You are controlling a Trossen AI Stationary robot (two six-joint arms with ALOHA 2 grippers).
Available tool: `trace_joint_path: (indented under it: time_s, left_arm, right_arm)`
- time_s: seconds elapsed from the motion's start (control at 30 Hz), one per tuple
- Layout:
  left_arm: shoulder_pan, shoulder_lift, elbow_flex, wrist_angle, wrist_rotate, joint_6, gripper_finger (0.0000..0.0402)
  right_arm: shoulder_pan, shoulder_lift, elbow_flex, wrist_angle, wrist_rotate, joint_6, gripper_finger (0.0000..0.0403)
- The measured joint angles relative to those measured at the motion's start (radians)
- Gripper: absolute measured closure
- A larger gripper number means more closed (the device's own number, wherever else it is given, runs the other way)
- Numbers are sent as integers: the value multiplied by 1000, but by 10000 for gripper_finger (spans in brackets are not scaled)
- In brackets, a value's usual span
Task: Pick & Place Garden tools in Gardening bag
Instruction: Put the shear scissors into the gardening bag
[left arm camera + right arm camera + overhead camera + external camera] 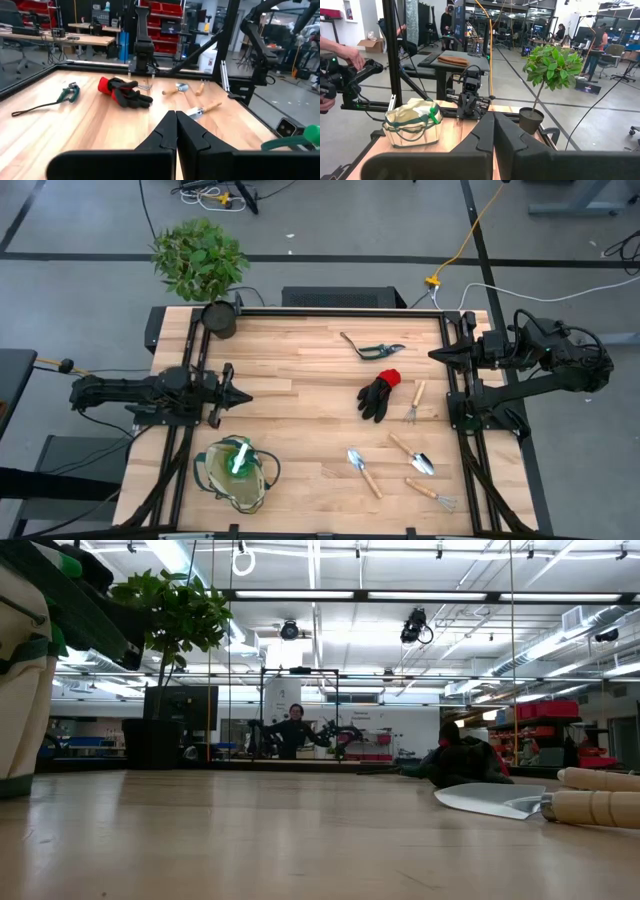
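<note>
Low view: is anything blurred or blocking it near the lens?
Low view: the gardening bag looms soft at one edge, the trowel and wooden handles sit large at the other; ceiling strip lights glare. High view: evenly lit.

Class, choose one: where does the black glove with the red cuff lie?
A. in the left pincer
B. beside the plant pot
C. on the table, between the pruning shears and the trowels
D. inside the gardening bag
C: the glove lies on the table, below the pruning shears and above the trowels in the high view.

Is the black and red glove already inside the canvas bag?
No, the glove lies on the bare wood near the middle of the table, far from the bag at the table's lower left corner in the high view.
</note>
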Motion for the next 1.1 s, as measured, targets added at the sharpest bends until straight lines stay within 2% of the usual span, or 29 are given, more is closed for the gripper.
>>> trace_joint_path:
  time_s: [0.33, 0.67, 1.1]
  left_arm:
    - [0, -65, 0, -34, -51, 41, 399]
    - [0, -48, 0, -51, -74, 41, 399]
    - [0, -47, 0, -52, -78, -2, 369]
  right_arm:
    - [0, 0, 0, 0, 0, 0, 392]
    - [0, 0, 0, 0, 0, 0, 392]
    - [0, 0, 0, 0, 0, 0, 392]
